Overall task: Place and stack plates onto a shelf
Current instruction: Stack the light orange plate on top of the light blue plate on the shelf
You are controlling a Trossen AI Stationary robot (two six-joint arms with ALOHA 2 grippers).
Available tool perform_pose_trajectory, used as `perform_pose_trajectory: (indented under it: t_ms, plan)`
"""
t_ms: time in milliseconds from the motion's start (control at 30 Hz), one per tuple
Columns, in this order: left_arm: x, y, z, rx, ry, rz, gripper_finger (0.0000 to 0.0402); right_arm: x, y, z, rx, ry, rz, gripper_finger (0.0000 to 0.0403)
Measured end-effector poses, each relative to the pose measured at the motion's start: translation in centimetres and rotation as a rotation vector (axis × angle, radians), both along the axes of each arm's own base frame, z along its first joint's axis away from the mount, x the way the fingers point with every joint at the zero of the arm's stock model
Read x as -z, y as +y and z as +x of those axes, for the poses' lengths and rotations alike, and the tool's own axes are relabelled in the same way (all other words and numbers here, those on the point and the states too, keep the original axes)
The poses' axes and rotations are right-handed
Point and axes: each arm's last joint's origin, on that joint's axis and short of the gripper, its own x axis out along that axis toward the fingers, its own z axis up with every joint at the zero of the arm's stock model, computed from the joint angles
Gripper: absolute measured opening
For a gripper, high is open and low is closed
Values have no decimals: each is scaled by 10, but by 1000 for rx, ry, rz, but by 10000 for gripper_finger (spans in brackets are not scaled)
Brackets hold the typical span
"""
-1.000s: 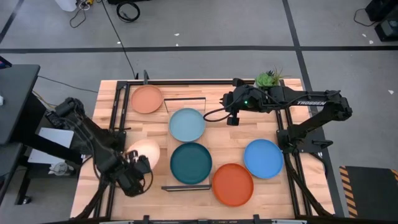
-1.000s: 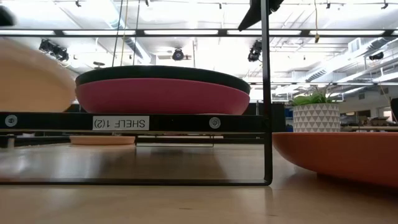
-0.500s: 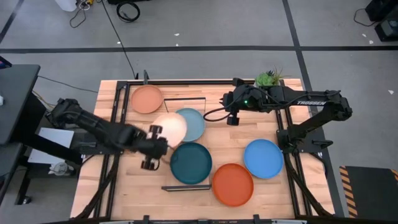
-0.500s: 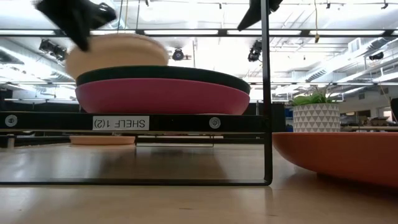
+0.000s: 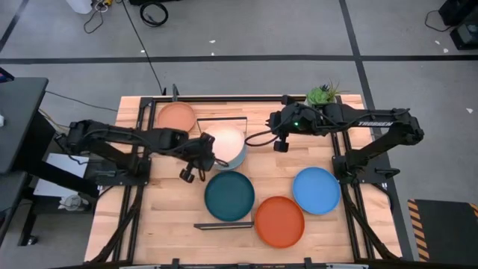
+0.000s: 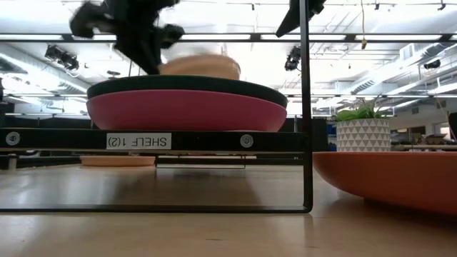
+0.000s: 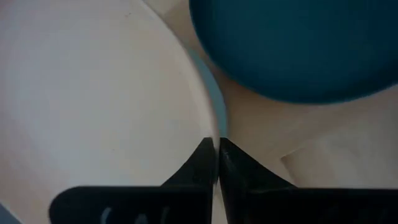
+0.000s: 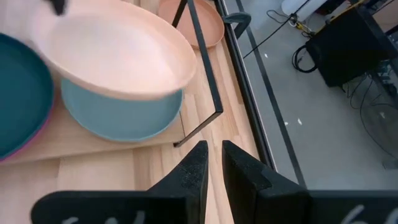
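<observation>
A: Pale peach plate (image 5: 226,143) — where's it at?
B: Hovering right above the light blue plate (image 5: 236,159) on the shelf (image 6: 153,140), left gripper (image 5: 200,153) fingers pinched tight on its rim. Right gripper (image 5: 279,143) nearly closed, empty.

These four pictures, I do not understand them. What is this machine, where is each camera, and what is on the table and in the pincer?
The machine is a robot with two dark arms at a wooden table; each arm ends in a two-finger pincer.

One camera looks straight down from above. One sits at table height and looks across the table. One is mounted on each wrist and looks past that arm's own fingers.

The left pincer is shut on the rim of the pale peach plate and holds it above the light blue plate, which lies on the shelf. The dark teal plate lies on a magenta plate there too.

On the table are a terracotta plate, a bright blue plate, a red-orange plate and a small potted plant.

The right pincer waits at the shelf's far end.
</observation>
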Motion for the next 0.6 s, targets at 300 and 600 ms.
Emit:
perform_pose_trajectory:
  t_ms: [300,600]
  plan:
    - [25,17,20,83,76,48,14,-16,19,-17,37,-119,74,52]
    - [41,23,27,105,132,20,14,-17,30,-19,74,-163,128,52]
